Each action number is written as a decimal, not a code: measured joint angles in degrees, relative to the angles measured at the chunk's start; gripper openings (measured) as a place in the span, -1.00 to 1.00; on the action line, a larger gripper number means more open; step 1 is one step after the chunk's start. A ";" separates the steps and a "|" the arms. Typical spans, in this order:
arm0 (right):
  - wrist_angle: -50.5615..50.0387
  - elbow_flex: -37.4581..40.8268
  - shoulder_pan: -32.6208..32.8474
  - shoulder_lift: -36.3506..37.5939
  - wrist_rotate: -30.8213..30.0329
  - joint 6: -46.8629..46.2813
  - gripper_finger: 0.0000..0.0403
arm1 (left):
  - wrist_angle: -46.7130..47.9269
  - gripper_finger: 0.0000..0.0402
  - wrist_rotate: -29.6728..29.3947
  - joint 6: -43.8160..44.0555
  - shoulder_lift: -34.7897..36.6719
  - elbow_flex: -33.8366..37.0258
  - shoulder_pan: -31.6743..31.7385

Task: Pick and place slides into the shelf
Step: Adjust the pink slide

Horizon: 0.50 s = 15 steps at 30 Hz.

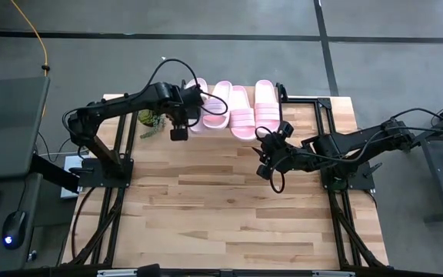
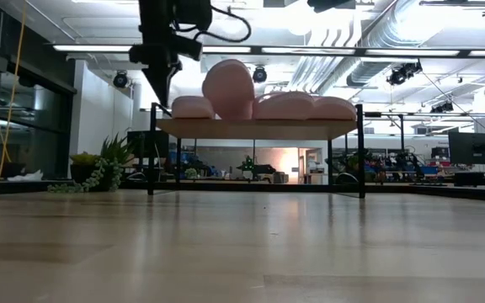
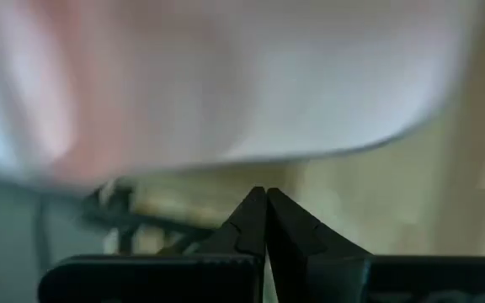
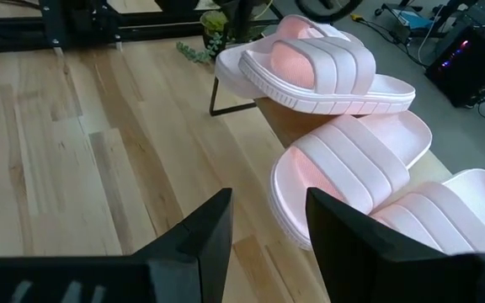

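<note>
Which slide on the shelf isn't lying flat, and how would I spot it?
Find the shelf at the table's far edge, with four pink slides in a row on top. Count to the second one from the left pincer's end. That slide sits tilted, propped on its neighbour, and pokes above the other three in the low view.

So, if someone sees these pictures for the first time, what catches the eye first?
Probably the row of pink slides on the shelf at the table's far edge; one, second from the left, sits tilted on its neighbour. The left gripper, fingers shut, hovers at the row's left end. The right gripper waits open, just in front of the shelf.
</note>
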<state>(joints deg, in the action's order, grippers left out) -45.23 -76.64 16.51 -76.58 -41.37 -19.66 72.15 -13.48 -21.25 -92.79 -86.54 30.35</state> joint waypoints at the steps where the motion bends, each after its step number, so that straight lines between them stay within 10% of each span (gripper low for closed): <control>1: 0.04 0.00 0.00 0.00 0.01 0.00 -0.29 | 0.65 -1.00 -2.78 1.19 0.00 0.00 0.02; 15: 0.09 0.00 0.00 0.00 0.01 0.09 -0.29 | -4.76 -1.00 -5.13 0.18 0.00 -0.02 0.02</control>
<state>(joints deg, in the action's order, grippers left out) -45.13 -76.64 16.51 -76.58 -41.36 -19.57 67.39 -18.61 -21.07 -92.79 -86.56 30.37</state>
